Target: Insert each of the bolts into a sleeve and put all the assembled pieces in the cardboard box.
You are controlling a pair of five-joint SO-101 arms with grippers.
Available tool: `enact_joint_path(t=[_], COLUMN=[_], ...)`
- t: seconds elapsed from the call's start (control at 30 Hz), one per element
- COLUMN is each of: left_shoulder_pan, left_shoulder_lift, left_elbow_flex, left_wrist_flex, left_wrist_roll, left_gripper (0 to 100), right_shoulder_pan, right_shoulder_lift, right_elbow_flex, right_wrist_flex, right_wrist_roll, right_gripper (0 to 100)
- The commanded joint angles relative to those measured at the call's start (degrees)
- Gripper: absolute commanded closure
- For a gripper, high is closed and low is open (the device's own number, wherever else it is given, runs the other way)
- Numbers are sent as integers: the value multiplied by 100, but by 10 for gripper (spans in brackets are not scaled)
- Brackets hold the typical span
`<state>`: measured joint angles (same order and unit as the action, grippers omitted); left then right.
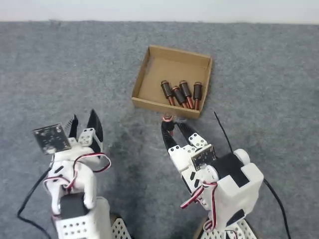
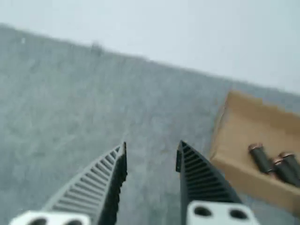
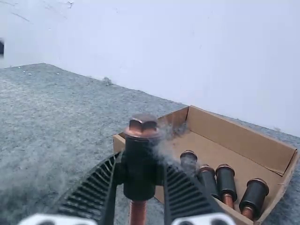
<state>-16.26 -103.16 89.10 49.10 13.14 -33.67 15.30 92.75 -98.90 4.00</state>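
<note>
My right gripper (image 3: pixel 140 180) is shut on an assembled piece (image 3: pixel 139 159), a copper bolt through a black sleeve, held upright. In the high view that gripper (image 1: pixel 169 124) hovers just in front of the cardboard box (image 1: pixel 144 67), with the bolt head (image 1: pixel 167 118) near the front wall. Several assembled pieces (image 1: pixel 182 93) lie side by side inside the box (image 3: pixel 243 140), seen too as bolts and sleeves (image 3: pixel 225 180). My left gripper (image 1: pixel 83 121) stands open over bare carpet at the left, nothing between its fingers (image 2: pixel 112 173). The box (image 2: pixel 234 136) sits off to its side.
Grey carpet (image 1: pixel 259 74) covers the table. A pale wall (image 3: pixel 187 47) runs along the far edge. A thin black cable (image 1: pixel 223 132) trails beside the right arm.
</note>
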Motion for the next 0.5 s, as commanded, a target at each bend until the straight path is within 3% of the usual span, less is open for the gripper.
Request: enact_joint_path(t=[0.0,0.1,0.3,0.47], left_shoulder_pan=[-132,-105,88,158], left_shoulder_lift=[-149,-141,-141,-132], left_elbow_flex=[646,734,734,734], left_wrist_flex=[-237,-158,993,1073], left_wrist_roll=[-53,-35,-97,-519], left_gripper=[883,998,989,989], right_shoulder_pan=[66,66,136,382], right_shoulder_lift=[-251,-251,-295,-295], right_elbow_flex=[132,105,-123,-1073], right_wrist_flex=[-145,-145,-145,-13], right_wrist_roll=[-35,-44,-35,-26], right_gripper=[992,992,992,992])
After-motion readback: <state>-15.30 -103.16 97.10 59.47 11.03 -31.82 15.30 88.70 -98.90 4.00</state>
